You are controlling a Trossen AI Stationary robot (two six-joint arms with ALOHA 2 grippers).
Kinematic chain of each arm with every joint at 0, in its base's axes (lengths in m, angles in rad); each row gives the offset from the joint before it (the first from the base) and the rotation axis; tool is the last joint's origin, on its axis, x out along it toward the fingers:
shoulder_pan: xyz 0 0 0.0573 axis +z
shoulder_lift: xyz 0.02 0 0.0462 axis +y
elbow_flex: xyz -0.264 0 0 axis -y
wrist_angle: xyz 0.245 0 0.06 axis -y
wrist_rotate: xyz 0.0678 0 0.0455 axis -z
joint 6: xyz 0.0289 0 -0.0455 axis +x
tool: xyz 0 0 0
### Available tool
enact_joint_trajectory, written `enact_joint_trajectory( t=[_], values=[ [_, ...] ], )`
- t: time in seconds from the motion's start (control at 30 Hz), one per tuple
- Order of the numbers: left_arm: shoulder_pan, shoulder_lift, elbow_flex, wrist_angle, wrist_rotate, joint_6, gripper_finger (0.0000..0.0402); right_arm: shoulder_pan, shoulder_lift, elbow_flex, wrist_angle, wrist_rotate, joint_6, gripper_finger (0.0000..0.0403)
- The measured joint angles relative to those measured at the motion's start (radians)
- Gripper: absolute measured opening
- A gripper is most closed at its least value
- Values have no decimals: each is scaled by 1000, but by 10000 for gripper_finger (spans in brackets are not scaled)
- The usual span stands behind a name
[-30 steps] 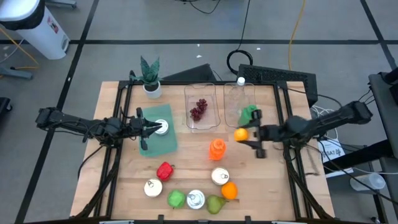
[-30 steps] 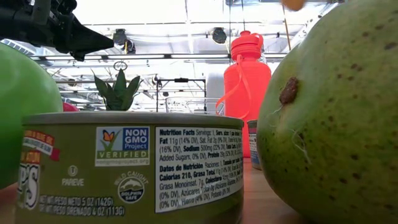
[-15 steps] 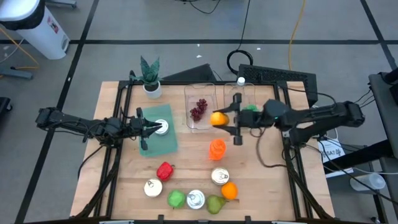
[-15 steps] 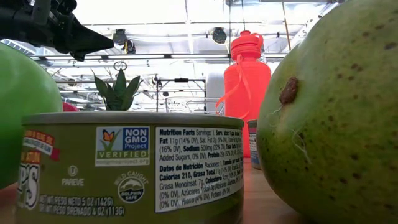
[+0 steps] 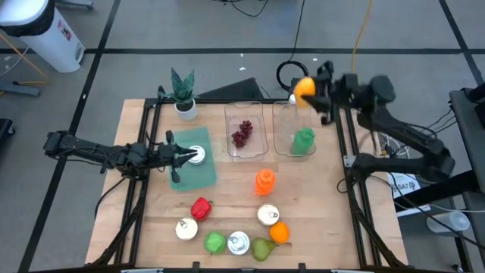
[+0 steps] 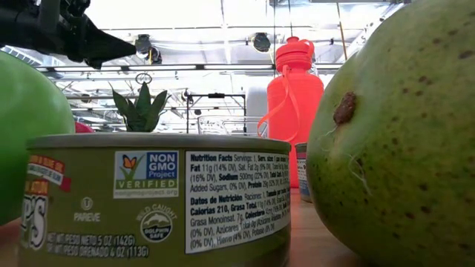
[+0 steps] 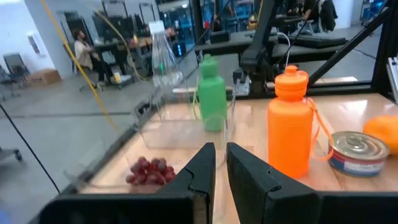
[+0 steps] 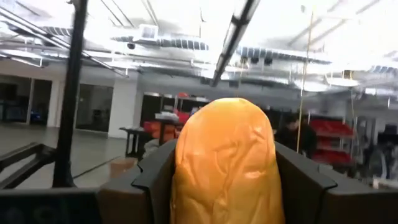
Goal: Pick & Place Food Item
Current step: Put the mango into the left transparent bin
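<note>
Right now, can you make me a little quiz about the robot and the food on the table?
1. True or false: the right gripper holds an orange fruit.
2. What lies in the clear tray? A) grapes B) pear C) can
3. Which bottle stands in the other clear container: the green bottle or the orange bottle?

Key: 1 true; 2 A, the grapes; 3 green bottle.
</note>
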Motion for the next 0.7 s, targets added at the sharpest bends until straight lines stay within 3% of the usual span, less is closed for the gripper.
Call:
enact_joint_trajectory(
  t=[0.27,0.43,0.7],
  values=[
    [0,0,0,69,-7,38,51,-200,352,283,21,-271,151,201],
    [0,0,0,64,-8,54,51,-268,574,527,21,-343,258,201],
    [0,0,0,100,-9,130,51,-286,874,868,-13,-408,324,201]
  ],
)
